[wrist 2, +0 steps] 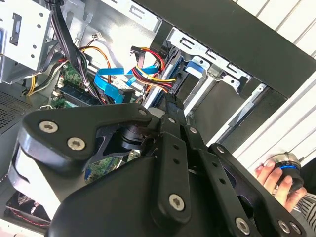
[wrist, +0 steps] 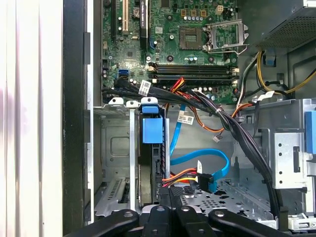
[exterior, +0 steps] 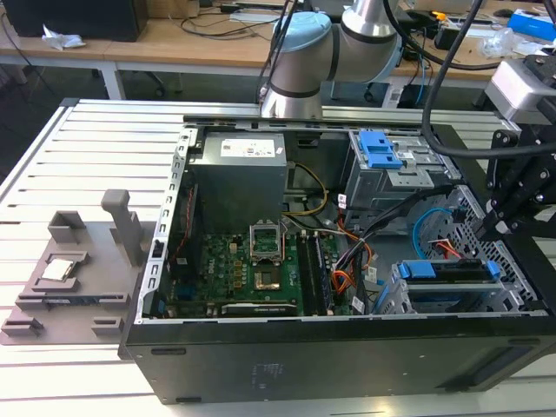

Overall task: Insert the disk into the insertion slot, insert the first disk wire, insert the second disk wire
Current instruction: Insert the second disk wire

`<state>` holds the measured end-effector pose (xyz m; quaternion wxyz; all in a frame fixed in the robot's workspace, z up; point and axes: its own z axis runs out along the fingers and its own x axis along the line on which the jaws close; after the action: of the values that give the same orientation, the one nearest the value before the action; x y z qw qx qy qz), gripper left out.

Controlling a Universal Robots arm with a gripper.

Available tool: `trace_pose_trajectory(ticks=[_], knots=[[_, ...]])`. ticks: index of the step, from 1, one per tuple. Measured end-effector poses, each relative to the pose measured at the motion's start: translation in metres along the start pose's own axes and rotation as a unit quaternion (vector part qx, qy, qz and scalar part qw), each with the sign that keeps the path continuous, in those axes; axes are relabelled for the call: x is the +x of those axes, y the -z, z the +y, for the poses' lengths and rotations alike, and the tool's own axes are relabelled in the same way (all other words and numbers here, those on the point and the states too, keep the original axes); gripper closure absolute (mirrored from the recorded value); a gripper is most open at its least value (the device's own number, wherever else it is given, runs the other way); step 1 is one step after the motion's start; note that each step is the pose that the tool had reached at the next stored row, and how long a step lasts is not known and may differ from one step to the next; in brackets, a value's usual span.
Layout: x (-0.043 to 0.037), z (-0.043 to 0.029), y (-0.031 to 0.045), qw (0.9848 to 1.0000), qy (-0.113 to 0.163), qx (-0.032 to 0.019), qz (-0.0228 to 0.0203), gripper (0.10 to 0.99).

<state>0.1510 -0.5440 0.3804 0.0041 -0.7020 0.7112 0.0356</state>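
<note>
Just one disk (wrist: 151,131), one blue wire (wrist: 207,153)

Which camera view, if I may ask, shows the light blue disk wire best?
The first wrist view: the light blue wire loops in the open, down to its dark plug. The exterior view shows just a blue arc among black cables; the second wrist view, a folded stretch beside red and yellow wires.
</note>
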Motion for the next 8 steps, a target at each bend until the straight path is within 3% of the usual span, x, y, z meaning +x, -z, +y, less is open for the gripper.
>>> trace_pose_trajectory(ticks=[3, 8], knots=[[0.0, 0.0, 0.0001, 1.0, 0.0, 0.0, 0.0, 0.784], [0.0, 0.0001, 0.0013, 1.0, 0.0, 0.0, 0.0002, 0.784]])
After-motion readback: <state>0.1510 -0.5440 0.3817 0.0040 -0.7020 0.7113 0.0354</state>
